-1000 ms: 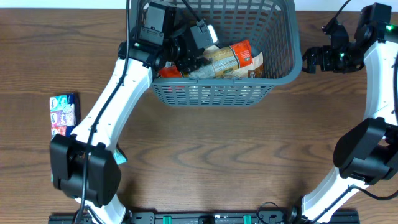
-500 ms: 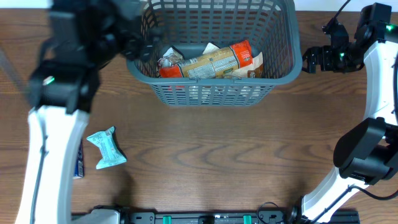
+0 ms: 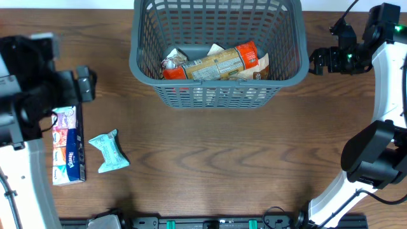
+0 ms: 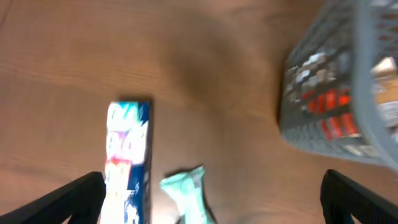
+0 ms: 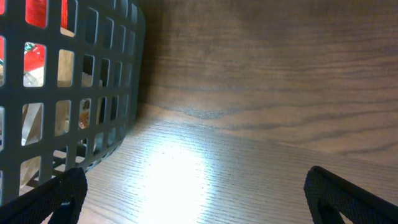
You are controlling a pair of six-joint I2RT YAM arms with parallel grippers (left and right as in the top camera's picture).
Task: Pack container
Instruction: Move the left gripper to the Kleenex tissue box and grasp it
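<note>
**Overhead view.** The basket (image 3: 216, 95) stood at the far middle of the bench (image 3: 222, 172). It held a long orange-and-tan packet (image 3: 219, 62) lying across other wrappers, which were too crowded to tell apart. A flat box (image 3: 68, 152) printed in blue, red and white lay at the left of the bench. A teal packet (image 3: 109, 152) lay just beside the box on its right, and both were well apart from the basket. The left arm (image 3: 28, 95) was blurred and cut off by the left edge, and it covered the far end of the box. Its jaws could not be made out from above. The right arm (image 3: 389, 70) reached to a spot just right of the basket's right wall.

**Left wrist view.** Only this view showed the left jaws: two dark tips in the lower corners, spread wide and holding nothing. On the bench beneath lay the box (image 4: 127, 162) and the teal packet (image 4: 186, 193), both blurred. The basket (image 4: 336, 99) was cut off at the right edge.

**Right wrist view.** The right jaws were likewise wide apart and empty. The basket's lattice wall (image 5: 68, 93) filled the left side, with red and pale wrappers showing through the slots, too little of them visible to identify. Glare whitened the bench in the foreground.
</note>
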